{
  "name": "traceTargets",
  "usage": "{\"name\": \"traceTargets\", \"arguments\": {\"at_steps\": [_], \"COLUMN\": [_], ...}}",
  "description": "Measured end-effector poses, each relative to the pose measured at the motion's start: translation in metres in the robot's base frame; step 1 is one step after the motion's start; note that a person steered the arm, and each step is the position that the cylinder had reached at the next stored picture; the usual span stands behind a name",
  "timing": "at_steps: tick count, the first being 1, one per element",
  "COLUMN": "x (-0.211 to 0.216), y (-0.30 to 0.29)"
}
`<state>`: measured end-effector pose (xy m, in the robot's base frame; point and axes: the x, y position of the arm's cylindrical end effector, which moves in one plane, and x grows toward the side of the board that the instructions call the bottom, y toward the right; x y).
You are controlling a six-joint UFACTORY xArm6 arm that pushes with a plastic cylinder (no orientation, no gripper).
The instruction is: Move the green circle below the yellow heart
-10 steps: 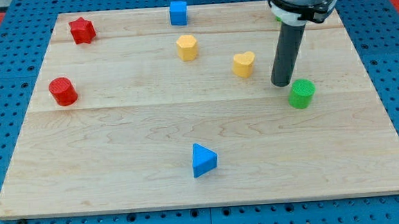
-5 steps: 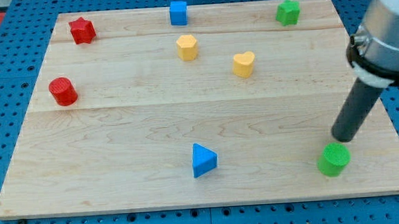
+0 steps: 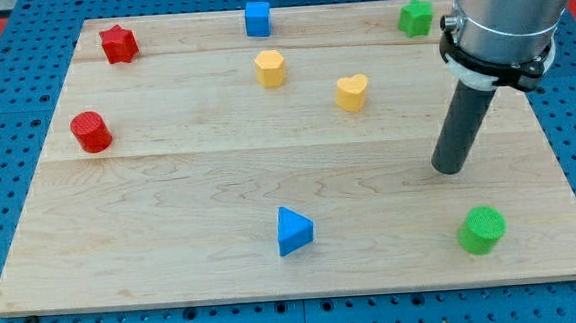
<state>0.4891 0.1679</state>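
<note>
The green circle (image 3: 482,229) lies near the board's bottom right corner. The yellow heart (image 3: 352,92) sits right of centre in the upper half of the board. My tip (image 3: 449,169) stands on the board above and a little left of the green circle, apart from it, and to the lower right of the yellow heart.
A yellow hexagon-like block (image 3: 270,68) lies left of the heart. A blue cube (image 3: 257,18), a red star (image 3: 119,44) and a green star-like block (image 3: 415,17) line the top edge. A red cylinder (image 3: 91,131) is at the left. A blue triangle (image 3: 293,231) is at bottom centre.
The green circle was pushed from right of the heart down to the bottom right corner. My tip has since pulled back up and left, away from it.
</note>
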Motion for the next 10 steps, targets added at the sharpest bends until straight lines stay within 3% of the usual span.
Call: {"name": "traceTargets", "arguments": {"at_steps": [6,8,9,10], "x": [0.0,0.0,0.016,0.035], "y": [-0.013,-0.092,-0.029,0.083]}}
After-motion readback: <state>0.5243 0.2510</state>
